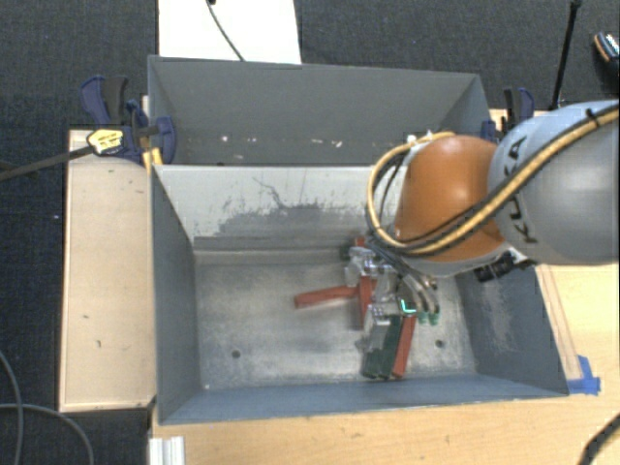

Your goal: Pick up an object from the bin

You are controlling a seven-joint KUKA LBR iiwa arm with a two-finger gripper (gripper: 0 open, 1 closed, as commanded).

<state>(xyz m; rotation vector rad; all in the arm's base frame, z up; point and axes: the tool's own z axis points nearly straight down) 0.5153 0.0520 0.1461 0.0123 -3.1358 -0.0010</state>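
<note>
Near the front wall of the bin (pixel 242 361), right of centre, the gripper (pixel 386 310) is low over the floor. The arm's orange cover (pixel 446 197) and its cables (pixel 426 242) hang just above it.

- Directly below the gripper, toward the front wall: a dark oblong thing, green with a red strip down one side (pixel 387 355). It lies roughly end-on to the front wall and looks to be resting on the floor.
- Just beside the gripper on the left: a red-brown flat stick (pixel 323 298), lying crosswise and pointing toward the bin's left wall. A second short red piece (pixel 365 296) stands across its right end, right against the gripper. I can't tell whether the two are one part.
- The rest of the floor is bare metal.

Gripper state: I can't tell whether it is open or closed, as the wrist hardware covers the tips. I also can't say whether the dark oblong is gripped or only lies beneath.

My read on the step: grasp stage, at the bottom of the reach and on or just above the dark oblong, with no lift yet.

The next move calls for a firm close on the oblong's narrow sides, then a straight vertical pull. The front wall is close, so there should be no forward drift. The red pieces touch or nearly touch the gripper — they could snag and get dragged up with it.
</note>
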